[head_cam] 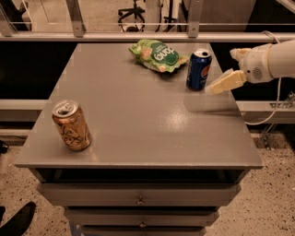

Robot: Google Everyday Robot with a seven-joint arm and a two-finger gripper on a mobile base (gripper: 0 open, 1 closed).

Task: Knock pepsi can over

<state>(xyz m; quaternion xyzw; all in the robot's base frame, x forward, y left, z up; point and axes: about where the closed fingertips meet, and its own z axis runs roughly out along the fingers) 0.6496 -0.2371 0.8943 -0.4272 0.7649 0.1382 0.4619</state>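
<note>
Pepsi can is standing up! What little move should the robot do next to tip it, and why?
Probably a short sideways push of the gripper into the pepsi can. The can stands upright near the far right corner of the table, and the gripper hangs close beside it, level with its upper half; whether they touch I cannot tell.

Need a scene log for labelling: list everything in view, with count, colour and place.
pepsi can: one, dark blue, upright, table's far right.
brown can: one, golden-brown, upright, table's near left.
snack bag: one, green, lying at the far edge, left of the pepsi can.
table: one, grey, centre.
drawers: stacked, grey, under the table.
rail: one, grey, behind the table.
chair: one, dark, far background.
arm: one, white, reaching in from the right.
gripper: one, cream, just right of the pepsi can.
</note>
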